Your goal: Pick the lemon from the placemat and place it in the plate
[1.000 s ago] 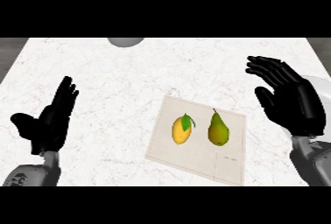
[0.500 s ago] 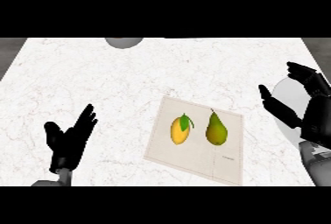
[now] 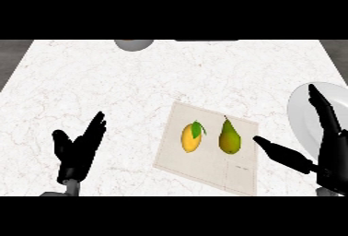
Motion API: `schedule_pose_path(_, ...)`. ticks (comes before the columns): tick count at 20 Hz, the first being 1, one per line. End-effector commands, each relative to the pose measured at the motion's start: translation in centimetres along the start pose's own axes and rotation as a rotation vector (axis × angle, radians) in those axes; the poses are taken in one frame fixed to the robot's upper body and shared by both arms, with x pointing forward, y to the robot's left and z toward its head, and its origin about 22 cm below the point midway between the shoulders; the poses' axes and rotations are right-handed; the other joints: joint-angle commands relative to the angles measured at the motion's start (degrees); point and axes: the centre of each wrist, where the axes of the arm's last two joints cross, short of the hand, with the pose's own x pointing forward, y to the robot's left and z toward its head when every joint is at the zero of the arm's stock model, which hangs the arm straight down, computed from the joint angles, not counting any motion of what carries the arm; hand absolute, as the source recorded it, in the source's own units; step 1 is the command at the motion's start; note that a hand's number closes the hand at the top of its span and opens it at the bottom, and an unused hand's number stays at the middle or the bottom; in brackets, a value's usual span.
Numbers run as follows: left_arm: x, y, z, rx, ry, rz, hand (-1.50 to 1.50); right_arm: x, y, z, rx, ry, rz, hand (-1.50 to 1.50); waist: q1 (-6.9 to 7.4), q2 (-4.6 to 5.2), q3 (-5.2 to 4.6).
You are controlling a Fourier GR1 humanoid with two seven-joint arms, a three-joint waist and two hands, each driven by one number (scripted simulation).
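Note:
A yellow lemon [image 3: 192, 138] with a green leaf lies on the beige placemat [image 3: 204, 163], with a green pear [image 3: 229, 137] just to its right. The white plate [image 3: 301, 115] shows at the right edge, partly behind my right hand. My right hand [image 3: 331, 147] stands open at the lower right, fingers up and thumb reaching left toward the pear, touching neither fruit. My left hand [image 3: 76, 152] is open at the lower left, fingers up, well left of the placemat.
The white marble counter [image 3: 136, 83] fills the view. A grey round object [image 3: 133, 44] sits at the far edge, top middle. Dark floor shows past the counter's left and right corners.
Both hands have dropped lower toward the near edge. The right hand moved outward to the right, and the plate now shows behind it. The fruits have not moved on the placemat.

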Motion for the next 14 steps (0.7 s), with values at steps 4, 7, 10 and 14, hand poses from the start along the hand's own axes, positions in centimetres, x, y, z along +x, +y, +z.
schedule_pose_path(4,-1.0,-0.5,-0.3,-0.013,0.047,-0.003,0.0,2.6,0.2,1.2,0.313,0.138,0.263,-1.5,0.69,0.28,-0.35)
schedule_pose_path(7,-0.1,0.8,0.2,-0.024,0.043,-0.008,0.0,6.8,0.5,-0.2,0.339,0.153,0.325,-1.5,1.87,0.2,-0.34)
schedule_pose_path(10,-0.3,-0.5,0.2,-0.036,0.054,-0.011,0.0,7.8,2.7,0.5,0.392,0.216,0.406,-1.5,1.71,0.28,-0.2)
schedule_pose_path(14,-0.4,-0.4,-0.3,-0.023,0.041,0.0,0.0,9.9,7.5,0.6,0.43,0.252,0.43,-1.5,1.52,0.4,-0.1)
